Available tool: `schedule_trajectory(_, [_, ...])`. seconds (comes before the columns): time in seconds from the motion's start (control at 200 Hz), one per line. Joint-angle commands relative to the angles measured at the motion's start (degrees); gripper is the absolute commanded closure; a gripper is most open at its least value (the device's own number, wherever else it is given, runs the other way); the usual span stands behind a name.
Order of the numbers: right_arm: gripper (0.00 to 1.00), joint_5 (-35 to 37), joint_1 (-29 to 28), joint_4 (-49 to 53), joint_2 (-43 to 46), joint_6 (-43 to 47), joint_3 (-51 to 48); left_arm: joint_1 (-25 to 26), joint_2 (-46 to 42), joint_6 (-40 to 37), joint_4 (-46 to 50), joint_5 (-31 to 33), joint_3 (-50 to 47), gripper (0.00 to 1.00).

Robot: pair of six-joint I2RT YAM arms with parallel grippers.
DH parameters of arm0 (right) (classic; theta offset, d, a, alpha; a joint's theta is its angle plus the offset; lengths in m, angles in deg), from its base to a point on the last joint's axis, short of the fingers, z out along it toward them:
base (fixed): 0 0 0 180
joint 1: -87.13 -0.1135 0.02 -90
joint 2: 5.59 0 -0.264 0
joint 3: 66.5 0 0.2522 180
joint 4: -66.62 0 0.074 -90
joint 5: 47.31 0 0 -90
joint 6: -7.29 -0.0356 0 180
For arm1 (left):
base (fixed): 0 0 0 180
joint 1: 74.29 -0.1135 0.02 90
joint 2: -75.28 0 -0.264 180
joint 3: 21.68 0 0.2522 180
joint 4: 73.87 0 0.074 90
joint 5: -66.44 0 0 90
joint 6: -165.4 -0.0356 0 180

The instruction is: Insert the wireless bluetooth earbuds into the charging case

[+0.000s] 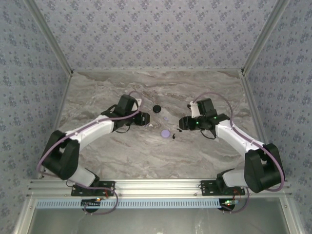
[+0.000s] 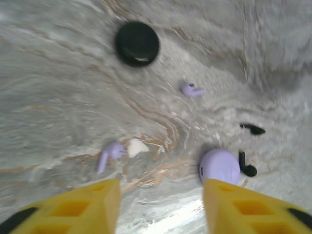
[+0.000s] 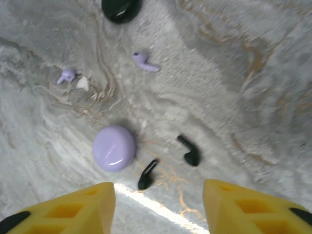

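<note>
Patterned wallpaper is enclosing a marbled grey surface (image 1: pixel 146 156) on three sides in the overhead view. Both arms are reaching inward from the near edge. The left claw (image 1: pixel 146 119) and the right claw (image 1: pixel 181 123) are facing each other across the middle, both empty. A black round case (image 1: pixel 156 108) is lying between them, farther back. A lilac round case (image 1: pixel 166 132) is sitting nearer the bases, with the black earbuds (image 1: pixel 173 135) lying just to its right as tiny dark specks.

From the left wrist, the left claw (image 2: pixel 161 209) is hovering with its yellow fingers (image 2: pixel 83 207) spread wide, gripping nothing. The black round case (image 2: pixel 137 43) is lying closed at the top. One of the black earbuds (image 2: pixel 246 165) is resting just beside the lilac round case (image 2: pixel 220 166), the other (image 2: pixel 252 129) a little beyond it. Two lilac earbuds (image 2: pixel 192 89) are lying apart on the marble, one (image 2: pixel 109 153) next to a small white scrap (image 2: pixel 136 146).

From the right wrist, the right claw (image 3: pixel 158 209) is likewise standing wide apart and empty. Both black earbuds (image 3: pixel 188 151) are lying loose on the surface right of the lilac round case (image 3: pixel 114 147), well apart from the black round case (image 3: pixel 121 9) at the top edge
</note>
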Motion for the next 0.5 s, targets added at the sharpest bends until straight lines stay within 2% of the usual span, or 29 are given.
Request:
schedule_trajectory(0.0, [0.58,-1.90,-1.97,1.78,-0.66,-1.86,-0.30,1.78,4.85,1.22,2.58,-3.29,4.13,0.61])
schedule_trajectory(0.13, [0.70,-2.34,-5.07,0.31,-2.47,-3.70,-0.66,4.02,10.12,1.67,3.98,-3.41,7.83,0.69])
schedule_trajectory(0.19, [0.73,-2.02,-6.23,-0.77,-3.62,-4.92,-0.71,4.59,12.02,2.44,3.38,-3.94,8.66,0.73])
schedule_trajectory(0.495, [0.83,-2.38,-9.48,-5.64,-10.90,-9.71,0.46,5.63,18.32,5.07,2.03,-6.71,11.58,0.85])
